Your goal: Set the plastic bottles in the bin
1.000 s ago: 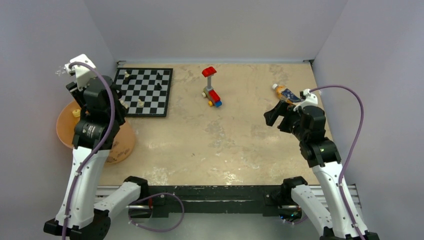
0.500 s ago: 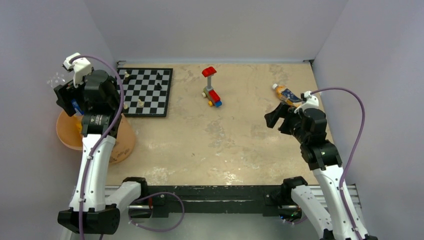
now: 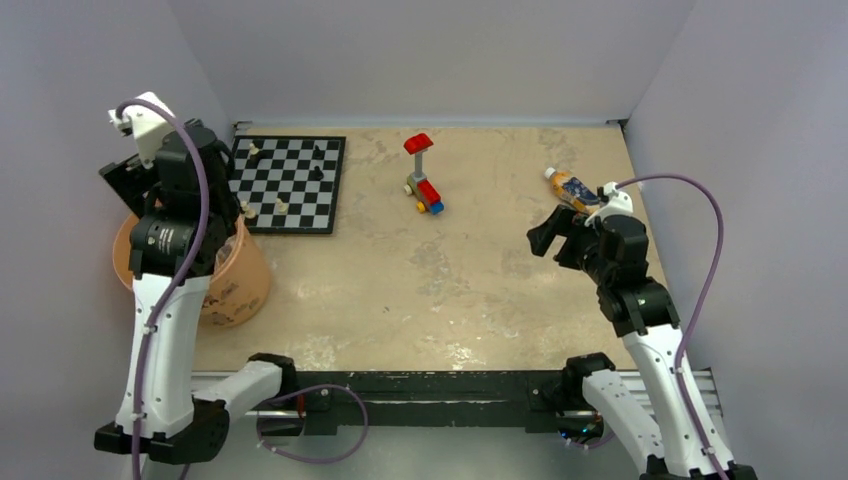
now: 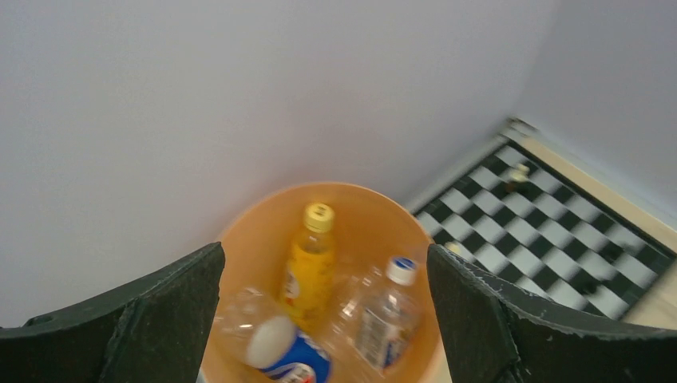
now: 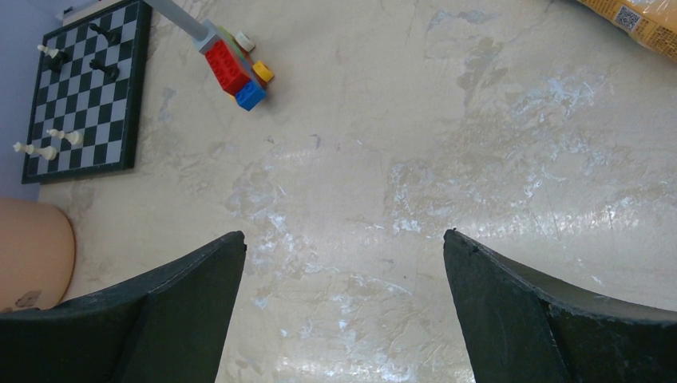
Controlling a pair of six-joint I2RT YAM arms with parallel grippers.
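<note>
Soft even light, sheen on the table [image 5: 559, 215], slightly blurred bin [image 4: 255, 239].

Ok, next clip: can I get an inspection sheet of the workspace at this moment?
Surface: beige table, scuffed pale patches.
Job's things: bin at left holds yellow bottle, blue-label bottle, two clear bottles; orange bottle lies on table, far right.
Clutter: chessboard with pieces; brick toy.
Grippers: left tool open above bin, empty; right tool open above table, empty.
Cables: purple cable along each arm.
Surroundings: plain grey walls; nothing else seen.
</note>
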